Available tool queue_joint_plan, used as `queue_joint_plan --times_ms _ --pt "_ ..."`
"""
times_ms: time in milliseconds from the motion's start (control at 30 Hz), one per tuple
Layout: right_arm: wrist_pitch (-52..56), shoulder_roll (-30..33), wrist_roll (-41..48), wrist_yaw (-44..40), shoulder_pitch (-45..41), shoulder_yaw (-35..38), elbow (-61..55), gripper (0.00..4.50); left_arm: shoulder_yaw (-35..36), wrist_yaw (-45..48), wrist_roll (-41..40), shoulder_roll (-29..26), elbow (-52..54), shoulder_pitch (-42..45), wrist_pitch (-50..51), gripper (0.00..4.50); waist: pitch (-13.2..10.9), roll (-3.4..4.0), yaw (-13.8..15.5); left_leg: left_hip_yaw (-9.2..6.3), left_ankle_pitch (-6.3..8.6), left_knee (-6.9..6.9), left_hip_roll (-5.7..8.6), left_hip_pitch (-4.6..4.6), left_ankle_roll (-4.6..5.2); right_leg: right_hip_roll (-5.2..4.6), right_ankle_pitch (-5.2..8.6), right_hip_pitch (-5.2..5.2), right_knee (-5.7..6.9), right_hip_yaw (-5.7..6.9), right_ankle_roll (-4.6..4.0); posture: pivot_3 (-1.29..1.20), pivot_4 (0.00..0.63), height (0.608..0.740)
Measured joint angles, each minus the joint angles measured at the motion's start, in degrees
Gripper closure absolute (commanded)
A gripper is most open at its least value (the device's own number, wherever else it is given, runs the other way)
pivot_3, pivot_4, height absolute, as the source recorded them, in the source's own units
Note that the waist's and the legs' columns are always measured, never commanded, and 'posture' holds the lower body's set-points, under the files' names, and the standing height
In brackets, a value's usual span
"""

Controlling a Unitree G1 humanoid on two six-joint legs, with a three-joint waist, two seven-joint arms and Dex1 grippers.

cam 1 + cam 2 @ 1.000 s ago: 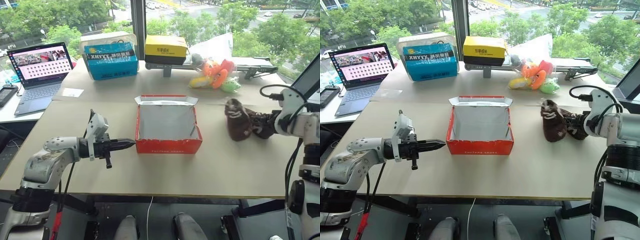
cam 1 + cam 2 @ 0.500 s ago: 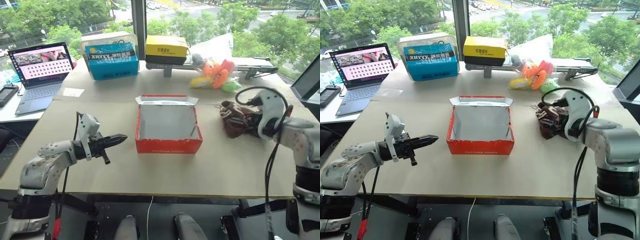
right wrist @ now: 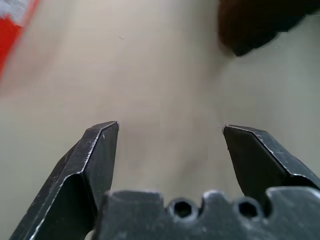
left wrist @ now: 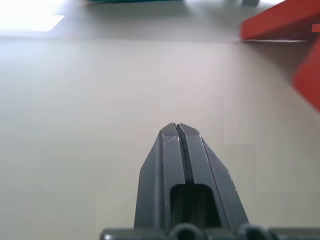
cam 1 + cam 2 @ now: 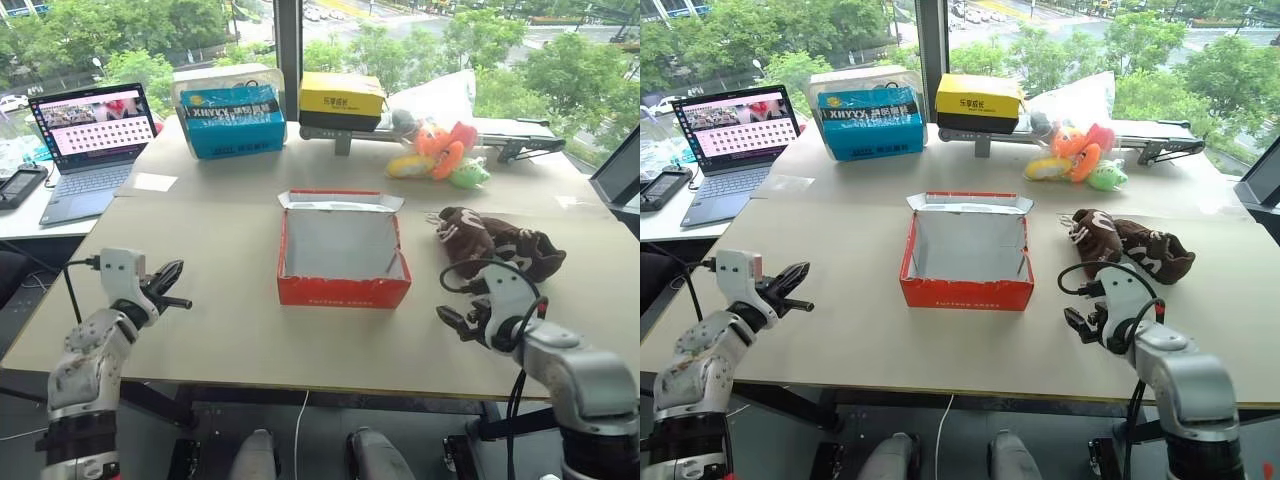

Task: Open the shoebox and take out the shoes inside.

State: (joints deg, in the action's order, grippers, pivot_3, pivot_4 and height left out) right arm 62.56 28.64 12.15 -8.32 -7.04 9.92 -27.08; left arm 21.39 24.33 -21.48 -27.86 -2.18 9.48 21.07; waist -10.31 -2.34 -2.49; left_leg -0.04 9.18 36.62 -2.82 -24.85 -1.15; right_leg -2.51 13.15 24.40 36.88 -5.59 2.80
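At about nine o'clock of the table (image 5: 230, 330), the left gripper (image 5: 172, 277) hovers over bare tabletop with its two black fingers pressed together, holding nothing. At the centre sits the red shoebox (image 5: 343, 249), open, its white inside empty and its flap standing up along the far edge. At roughly three o'clock of the shoebox, well apart from it, the two dark brown shoes (image 5: 495, 242) lie together on the table. At about five o'clock of the shoebox, just this side of the shoes, the right gripper (image 3: 170, 136) has its fingers spread wide and empty.
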Motion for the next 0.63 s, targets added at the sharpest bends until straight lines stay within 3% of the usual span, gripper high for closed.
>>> queue_joint_plan --times_ms 233,433,633 --pt "-14.9 -9.5 -10.3 11.3 5.9 -4.4 0.8 0.57 0.5 -6.2 2.6 5.6 -3.2 -1.3 -6.5 4.50 0.2 -0.22 0.0 0.00 0.01 0.00 -0.03 0.09 -0.01 0.00 0.01 -0.07 0.01 0.02 -0.03 0.00 0.150 0.716" --pt "-25.1 -10.0 -14.4 12.8 8.5 -6.0 4.3 0.57 0.4 -7.4 3.1 7.0 -3.4 -1.4 -8.5 4.50 0.3 -0.24 -0.1 0.03 0.01 0.00 -0.02 0.19 -0.01 -0.02 0.19 -0.16 -0.01 0.01 -0.41 0.00 0.150 0.716" --pt "-28.2 -10.1 -16.7 12.7 9.4 -6.5 5.2 0.57 0.4 -7.4 3.1 7.3 -3.4 -1.4 -8.7 4.50 0.3 -0.24 0.0 0.04 0.01 0.00 -0.02 0.20 -0.01 -0.02 0.20 -0.17 -0.01 0.01 -0.42 0.00 0.150 0.716"
